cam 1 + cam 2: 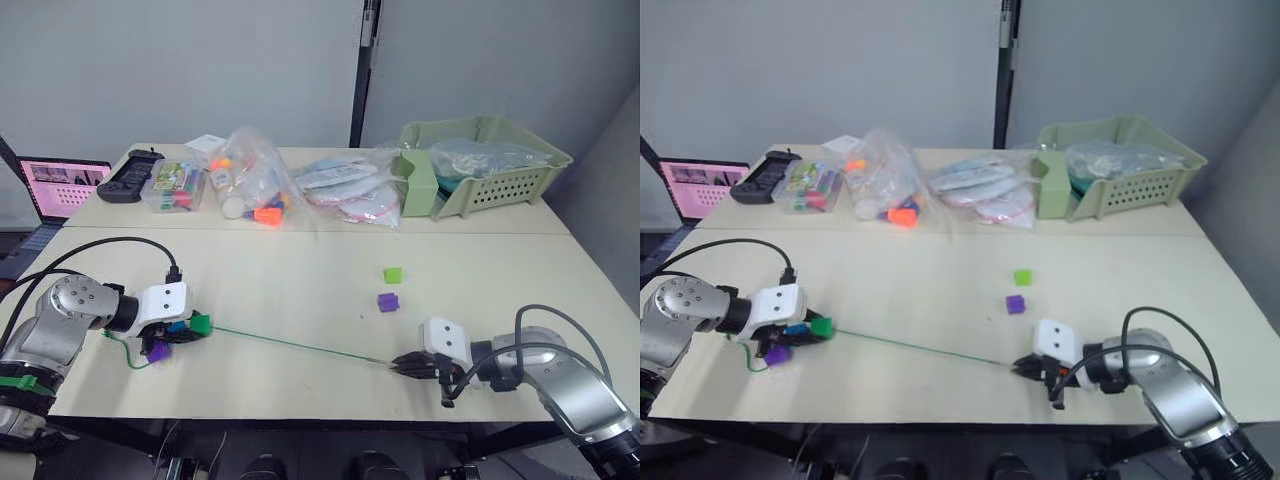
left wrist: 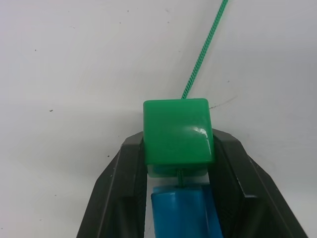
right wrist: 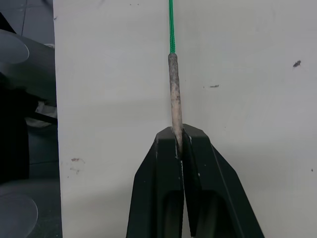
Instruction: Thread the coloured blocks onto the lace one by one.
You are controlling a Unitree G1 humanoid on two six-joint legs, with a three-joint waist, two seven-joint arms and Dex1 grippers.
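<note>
On the near left of the table (image 1: 300,300), the left gripper (image 1: 192,327) has its two black fingers clamped on the dark green block (image 2: 177,131), with the blue block (image 2: 181,213) strung right behind it and a purple block (image 1: 159,349) just beside on the tabletop. From there the green lace (image 1: 290,343) runs taut across to the right gripper (image 3: 179,148), whose fingers pinch the stiff pale tip (image 3: 174,94). Farther back, loose and well apart from both grippers, sit a lime green block (image 1: 393,274) and a second purple block (image 1: 388,301).
</note>
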